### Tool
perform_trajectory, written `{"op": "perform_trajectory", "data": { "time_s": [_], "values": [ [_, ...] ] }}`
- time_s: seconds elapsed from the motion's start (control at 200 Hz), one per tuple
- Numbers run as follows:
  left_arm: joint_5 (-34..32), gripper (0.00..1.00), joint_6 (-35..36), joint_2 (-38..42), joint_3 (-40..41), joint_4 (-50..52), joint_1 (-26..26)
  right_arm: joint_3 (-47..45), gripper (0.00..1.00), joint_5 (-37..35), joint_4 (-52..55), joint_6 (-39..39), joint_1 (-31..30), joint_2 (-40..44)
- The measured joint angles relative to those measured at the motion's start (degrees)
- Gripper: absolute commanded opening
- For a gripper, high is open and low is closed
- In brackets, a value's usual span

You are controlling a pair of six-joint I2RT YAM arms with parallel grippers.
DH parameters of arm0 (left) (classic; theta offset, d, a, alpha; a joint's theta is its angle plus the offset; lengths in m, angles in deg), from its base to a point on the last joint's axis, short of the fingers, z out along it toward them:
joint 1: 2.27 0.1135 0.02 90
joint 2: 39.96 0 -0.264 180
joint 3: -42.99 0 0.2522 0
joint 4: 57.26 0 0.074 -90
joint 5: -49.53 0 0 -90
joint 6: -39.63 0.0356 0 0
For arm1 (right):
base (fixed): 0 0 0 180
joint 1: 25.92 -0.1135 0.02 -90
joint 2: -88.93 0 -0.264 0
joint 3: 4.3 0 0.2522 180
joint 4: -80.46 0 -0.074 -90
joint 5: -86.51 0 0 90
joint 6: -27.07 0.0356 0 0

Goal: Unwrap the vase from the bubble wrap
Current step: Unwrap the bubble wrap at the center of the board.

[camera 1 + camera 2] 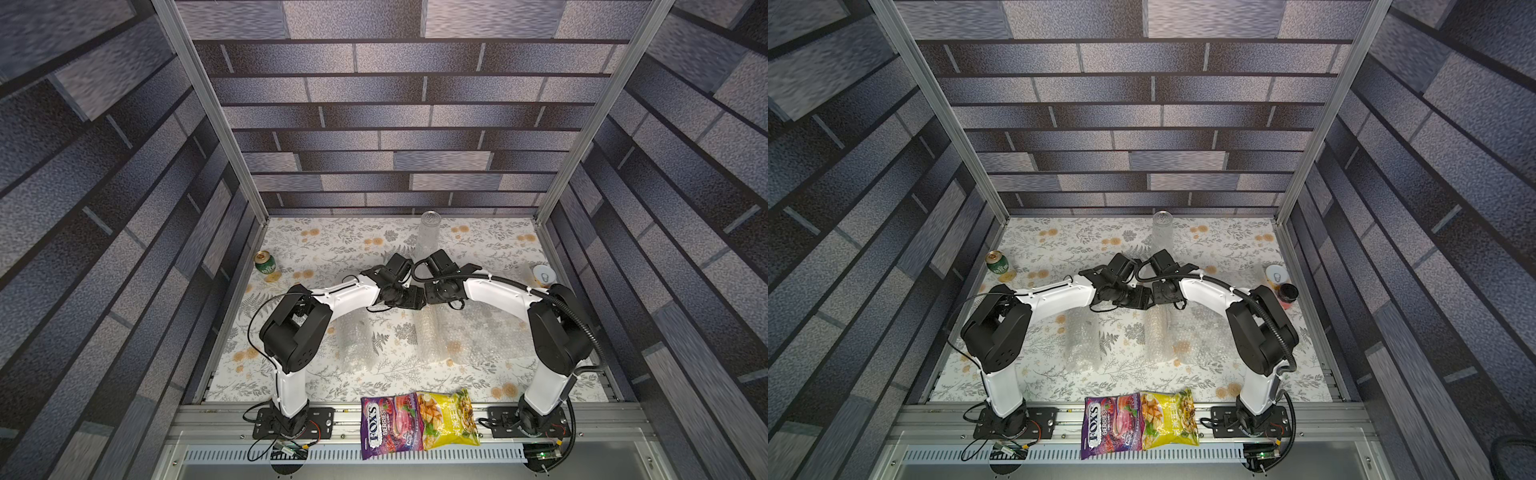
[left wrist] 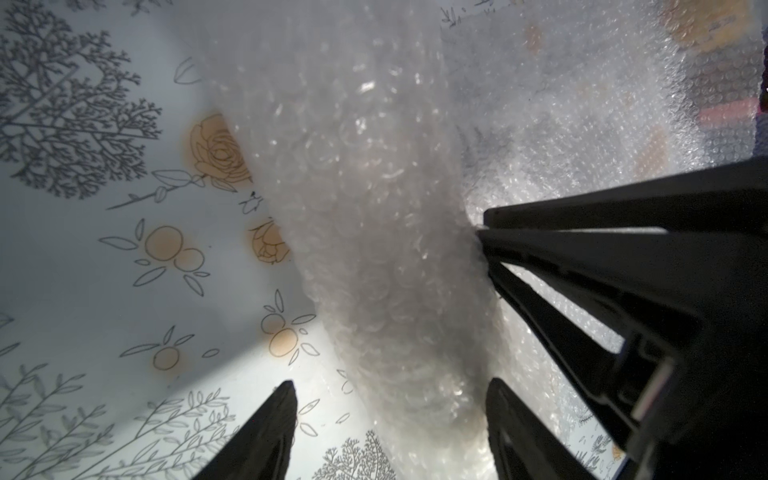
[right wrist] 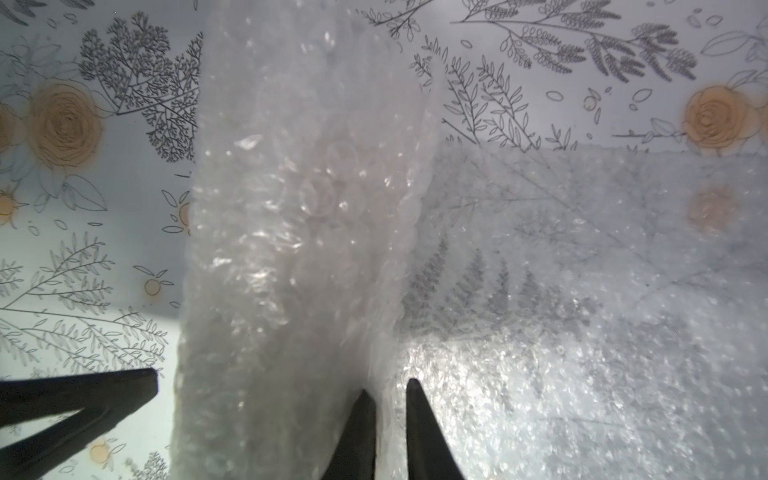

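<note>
with the left gripper [image 2: 390, 381] spread astride the bubble wrap [image 2: 374, 249] roll lying near the middle of the table [image 1: 332, 241] and the right gripper [image 3: 387, 386] pinched on its loose flap at the seam, the right should peel low and sideways while the left steadies the unseen vase inside.

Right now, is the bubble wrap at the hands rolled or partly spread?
Partly spread: bubble wrap roll, with a flat layer on the table.
</note>
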Motion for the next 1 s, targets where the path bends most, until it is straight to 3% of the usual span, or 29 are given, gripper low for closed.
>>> {"op": "perform_trajectory", "data": {
  "time_s": [0.321, 1.002],
  "values": [
    [0.3, 0.73, 0.0, -0.1, 0.0, 0.0, 0.8, 0.7, 0.0, -0.5, 0.2, -1.3, 0.5, -0.6],
    [2.4, 0.73, 0.0, -0.1, 1.1, -0.7, 3.0, -5.6, 0.0, 7.8, -4.2, 1.0, 6.5, 3.0]
  ]
}}
